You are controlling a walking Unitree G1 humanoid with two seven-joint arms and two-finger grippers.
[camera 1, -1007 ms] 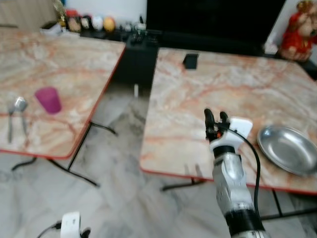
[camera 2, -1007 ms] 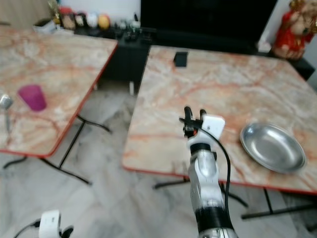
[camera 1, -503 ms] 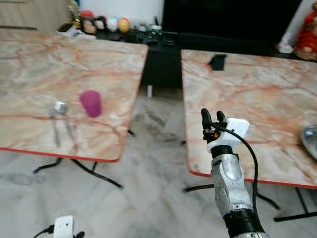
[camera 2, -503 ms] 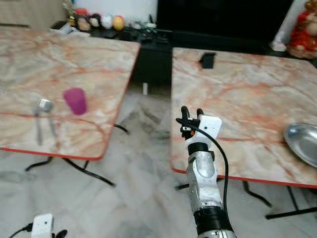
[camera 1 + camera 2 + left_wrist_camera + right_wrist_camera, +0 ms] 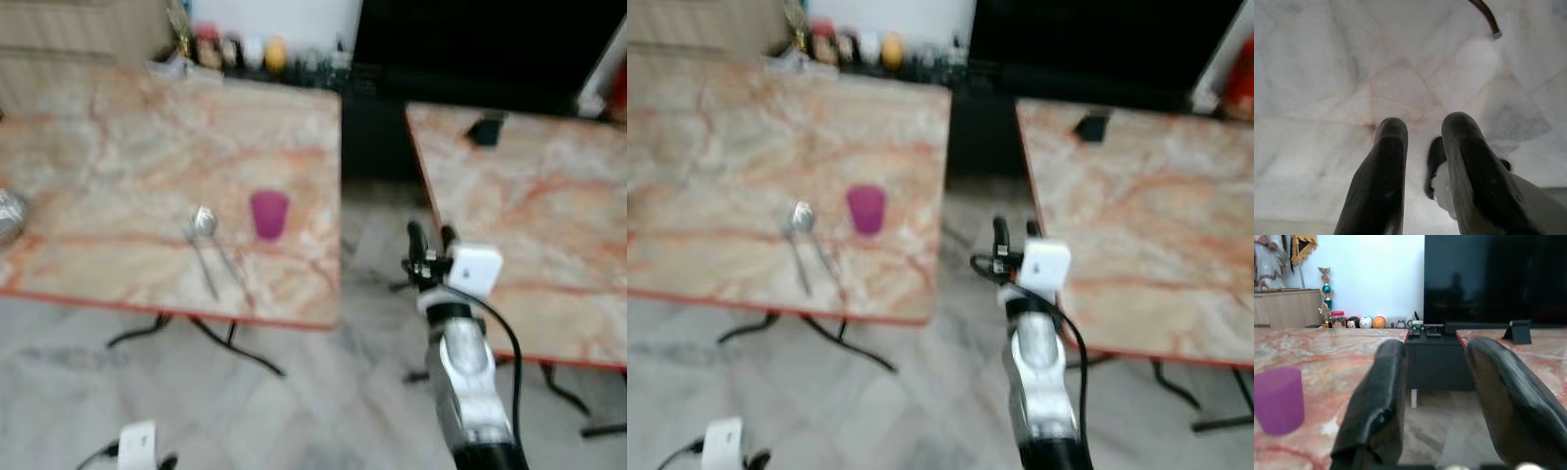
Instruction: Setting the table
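Nearest my camera, low at the left, my left gripper [image 5: 1420,171] hangs idle over the pale marble floor [image 5: 294,411]; its two fingers stand a narrow gap apart and hold nothing. My right gripper [image 5: 429,247] is raised above the floor gap between the two marble tables, fingers pointing up and away from me, parted with nothing between them. On the left table [image 5: 118,166], near its front edge and toward the front right corner, I see a spoon [image 5: 203,223] lying beside a second long utensil [image 5: 204,269], too blurred to identify. A purple cup [image 5: 268,213] stands upright just beyond and right of the spoon, apart from it. On the right table [image 5: 549,225], a small black object [image 5: 485,129] sits near the far edge. Beyond, figurines [image 5: 1359,322] line a dark cabinet below a black screen [image 5: 1493,279].
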